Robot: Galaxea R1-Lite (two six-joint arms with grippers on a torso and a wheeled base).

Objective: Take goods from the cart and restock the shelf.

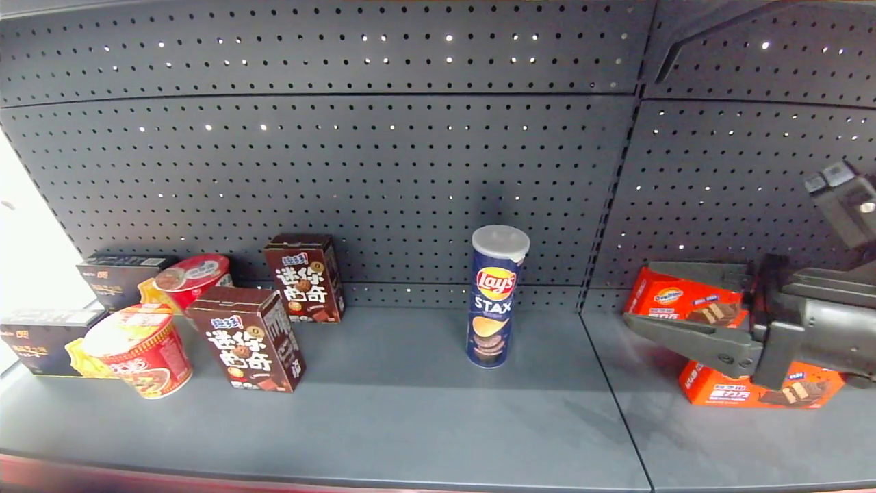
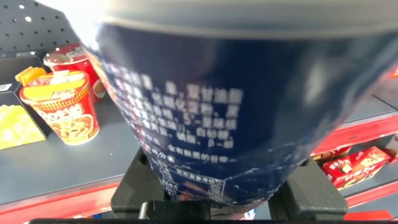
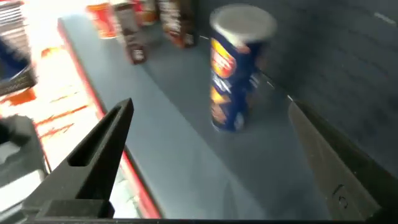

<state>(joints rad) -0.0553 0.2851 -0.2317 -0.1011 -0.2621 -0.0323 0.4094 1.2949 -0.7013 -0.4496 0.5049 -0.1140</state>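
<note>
Blue cylindrical chip can (image 1: 498, 301): red-yellow logo, white capitals below. Brown cardboard cartons (image 1: 250, 339): big white characters. Dark-blue can (image 2: 236, 124), left wrist view: small white print.

Grey right gripper (image 1: 638, 293), long tapered fingers (image 1: 684, 335)

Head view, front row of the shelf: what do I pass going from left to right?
front black box → front noodle cup → front brown box → chip can → orange boxes
</note>
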